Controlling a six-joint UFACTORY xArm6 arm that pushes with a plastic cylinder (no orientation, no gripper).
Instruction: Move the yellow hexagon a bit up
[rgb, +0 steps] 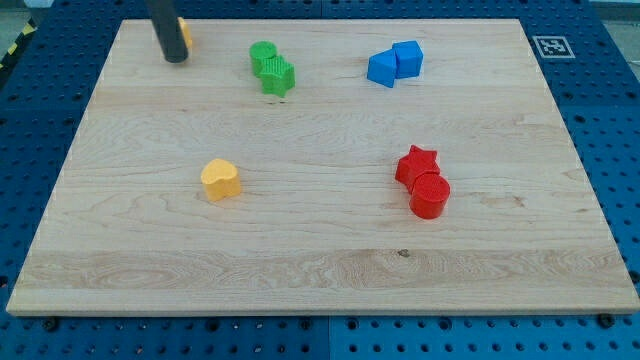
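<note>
Red cylinder (431, 196) is sitting nearest you. Your bare tip (175, 58) is touching the yellow hexagon (184, 36) on its left side, by the board's (320, 270) top-left corner.

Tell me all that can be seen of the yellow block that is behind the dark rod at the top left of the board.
Only a small part of this yellow block shows: a yellow-orange sliver at the right side of the rod, near the top left edge of the wooden board. The rod hides the rest, so its shape cannot be made out. It looks like smooth plastic and lies flat on the board. My tip is at its lower left, very close; whether they touch cannot be told. The green cylinder and green star are a short way to its right.
</note>
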